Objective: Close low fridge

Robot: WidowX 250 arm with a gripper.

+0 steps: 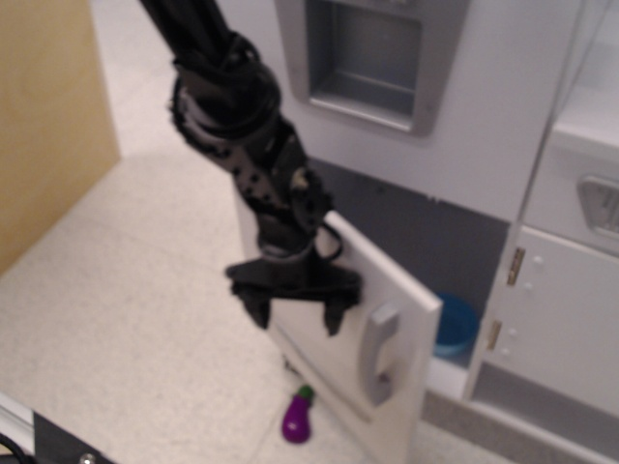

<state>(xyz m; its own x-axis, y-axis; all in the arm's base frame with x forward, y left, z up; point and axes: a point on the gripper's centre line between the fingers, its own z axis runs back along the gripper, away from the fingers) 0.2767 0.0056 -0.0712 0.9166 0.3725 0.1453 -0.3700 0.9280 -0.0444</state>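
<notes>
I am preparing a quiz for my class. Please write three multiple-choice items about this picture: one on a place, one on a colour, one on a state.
1. Where does the small purple toy eggplant lie?
A) on the floor
B) in the fridge
C) in the hand

2. What colour is the bowl behind the large flat white fridge door?
A) red
B) blue
C) green

3. How is that door?
A) fully shut
B) partly open
C) removed

Answers:
1 A, it lies below the door.
2 B, its blue rim shows.
3 B, a gap remains; the black robot hand is before it.
</notes>
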